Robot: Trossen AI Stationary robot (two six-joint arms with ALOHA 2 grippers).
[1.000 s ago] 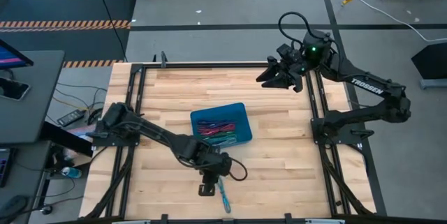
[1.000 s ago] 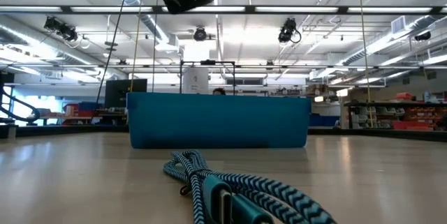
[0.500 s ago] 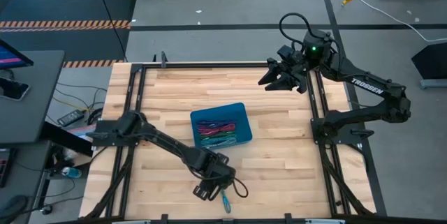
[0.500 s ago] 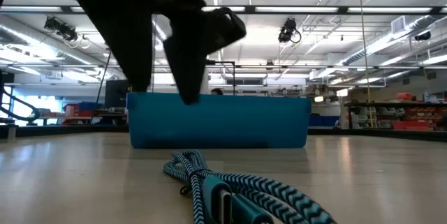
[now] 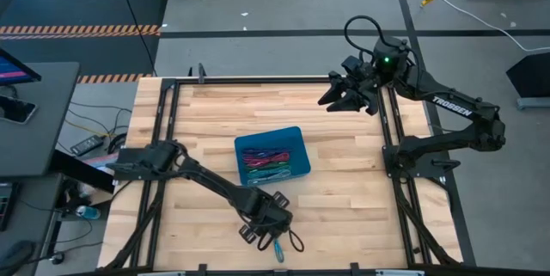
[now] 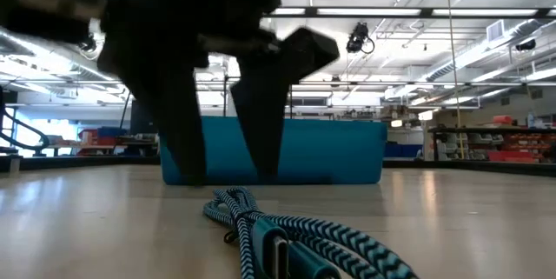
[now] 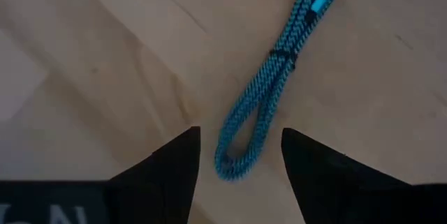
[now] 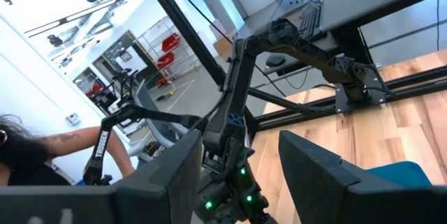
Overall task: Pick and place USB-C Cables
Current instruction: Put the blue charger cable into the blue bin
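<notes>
The left claw [image 5: 265, 224] hung low over the front of the desk [image 5: 344, 190], fingers spread and gripping nothing. In the left wrist view the looped end of a teal cable [image 7: 269, 88] lay on the wood right between the 2 dark fingertips [image 7: 178, 158], with the rest of the bundle running straight away from the claw. From above, that cable [image 5: 277, 248] sat at about 5 o'clock of the claw, its long axis pointing roughly 12 to 6, its far end close to the desk's front edge. The low view showed both fingers standing beyond the cable, tips just above the wood.

The blue bin [image 5: 271, 152] holding the other cables [image 5: 262, 160] lay at about 12 o'clock of the left claw, near but apart, with bare wood between them. The left arm was plainly the nearer one; the right claw [image 5: 344, 94] waited open at the far right corner of the desk, well apart from everything.

A short straight descent looked enough to close on the loop. The front edge behind the cable left little room for sliding it that way.
</notes>
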